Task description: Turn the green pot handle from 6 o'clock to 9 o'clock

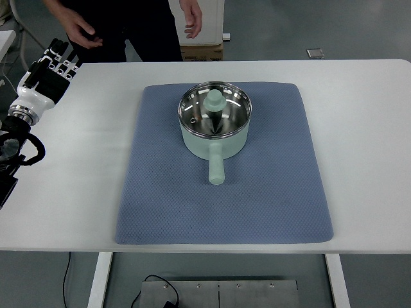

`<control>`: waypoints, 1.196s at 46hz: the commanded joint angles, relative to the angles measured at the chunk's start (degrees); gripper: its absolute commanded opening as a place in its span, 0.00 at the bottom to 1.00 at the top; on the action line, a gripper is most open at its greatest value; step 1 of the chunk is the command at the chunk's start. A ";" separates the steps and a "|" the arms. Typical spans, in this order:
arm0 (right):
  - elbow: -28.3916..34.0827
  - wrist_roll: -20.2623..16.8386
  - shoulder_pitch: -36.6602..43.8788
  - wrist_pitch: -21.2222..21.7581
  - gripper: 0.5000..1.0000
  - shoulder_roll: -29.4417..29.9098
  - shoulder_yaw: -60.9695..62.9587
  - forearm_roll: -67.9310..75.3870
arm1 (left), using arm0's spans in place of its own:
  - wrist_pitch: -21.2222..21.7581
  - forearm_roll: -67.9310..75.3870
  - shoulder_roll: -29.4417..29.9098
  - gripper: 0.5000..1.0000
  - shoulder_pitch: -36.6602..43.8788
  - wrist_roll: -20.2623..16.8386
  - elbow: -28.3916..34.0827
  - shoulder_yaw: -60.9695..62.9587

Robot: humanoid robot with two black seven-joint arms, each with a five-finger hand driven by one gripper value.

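Pot [214, 131] on mat [270, 205], centre-rear

Left robot hand [54, 61] built from black finger segments with white knuckle plates, white glossy shell over the back of the hand, silver metal ring at the wrist [20, 110], black forearm housing below, looped black cable [29, 149] alongside.

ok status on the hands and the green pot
Left hand open, far-left table edge, clear of pot. Pale green lidded saucepan on blue mat, handle at 6 o'clock. Path clear.
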 commanded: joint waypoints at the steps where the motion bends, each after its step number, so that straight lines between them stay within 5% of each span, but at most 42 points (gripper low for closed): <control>1: 0.00 0.00 0.00 0.00 1.00 0.00 0.00 0.00 | 0.06 0.00 -0.05 1.00 0.09 -0.09 -0.04 0.00; 47: 0.00 0.00 0.00 0.00 1.00 0.00 0.00 0.00 | 3.22 7.64 0.48 1.00 -4.30 -1.06 -0.57 0.44; 55: 0.00 0.00 -0.09 0.00 1.00 0.00 0.00 0.00 | 4.80 14.49 0.22 1.00 -8.26 -1.05 -5.22 1.93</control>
